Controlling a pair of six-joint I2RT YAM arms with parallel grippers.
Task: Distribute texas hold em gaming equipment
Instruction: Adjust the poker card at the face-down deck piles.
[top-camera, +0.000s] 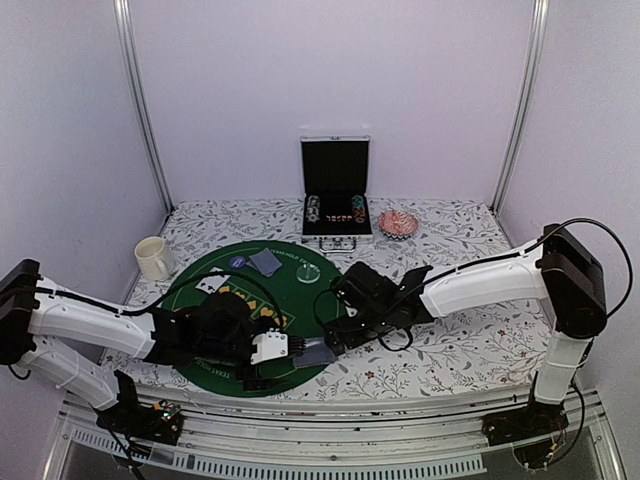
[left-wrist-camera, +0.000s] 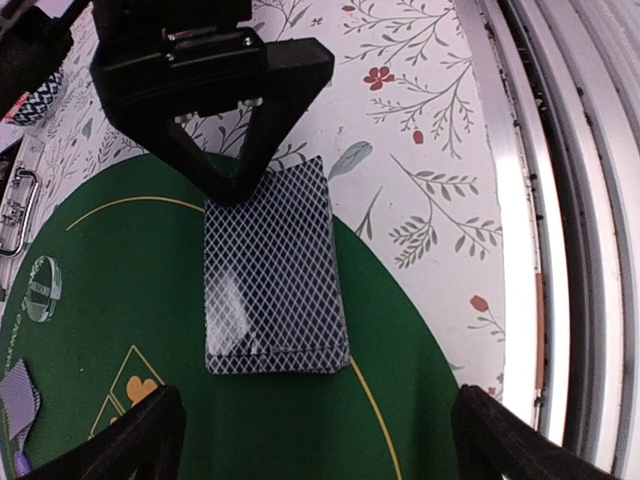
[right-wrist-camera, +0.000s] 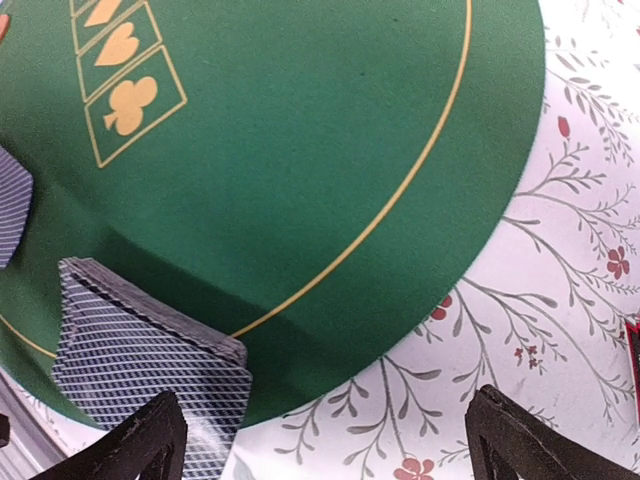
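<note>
Now | deck (left-wrist-camera: 270, 280) straddles mat (left-wrist-camera: 110, 290) edge | left claw (left-wrist-camera: 320, 440), right claw (right-wrist-camera: 330, 440) agape

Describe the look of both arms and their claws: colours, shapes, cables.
Both the left arm and right arm have smooth white link shells with black joints and wrists; thin black cables loop alongside them. The left claw and right claw are black and angular, tapering to wedge-shaped tips.
</note>
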